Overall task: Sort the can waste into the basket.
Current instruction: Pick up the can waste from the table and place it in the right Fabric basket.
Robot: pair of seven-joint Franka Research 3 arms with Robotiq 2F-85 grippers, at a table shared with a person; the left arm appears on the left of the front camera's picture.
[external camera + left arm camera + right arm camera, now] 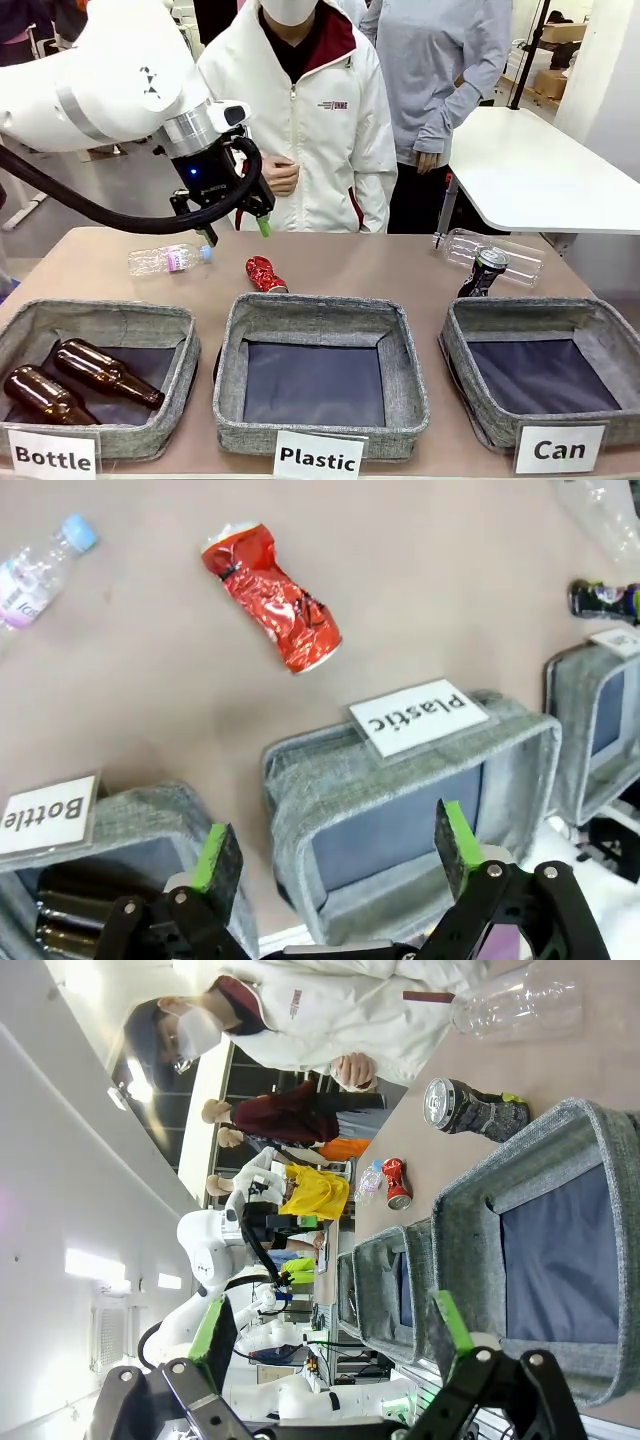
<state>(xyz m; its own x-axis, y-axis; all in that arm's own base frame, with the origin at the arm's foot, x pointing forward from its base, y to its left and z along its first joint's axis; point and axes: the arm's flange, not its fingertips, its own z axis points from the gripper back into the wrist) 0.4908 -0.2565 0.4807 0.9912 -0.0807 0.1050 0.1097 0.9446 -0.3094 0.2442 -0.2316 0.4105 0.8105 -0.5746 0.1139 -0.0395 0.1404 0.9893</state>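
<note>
"Can" basket [530,318]; brown bottles [105,372] in "Bottle" basket [140,435]

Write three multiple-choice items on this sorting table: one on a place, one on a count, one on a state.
1. Where is the crushed red can?
A. Inside a basket.
B. On the table, behind the Plastic basket.
C. Between gripper fingers.

2. How many brown glass bottles lie in the Bottle basket?
A. Two.
B. One.
C. Four.

3. How does the left gripper stand?
A. Shut on a can.
B. Shut on a bottle.
C. Open, holding nothing.

Key:
1 B, it lies on bare tabletop.
2 A, the two lie side by side.
3 C, its green pads stand apart above the table.
</note>
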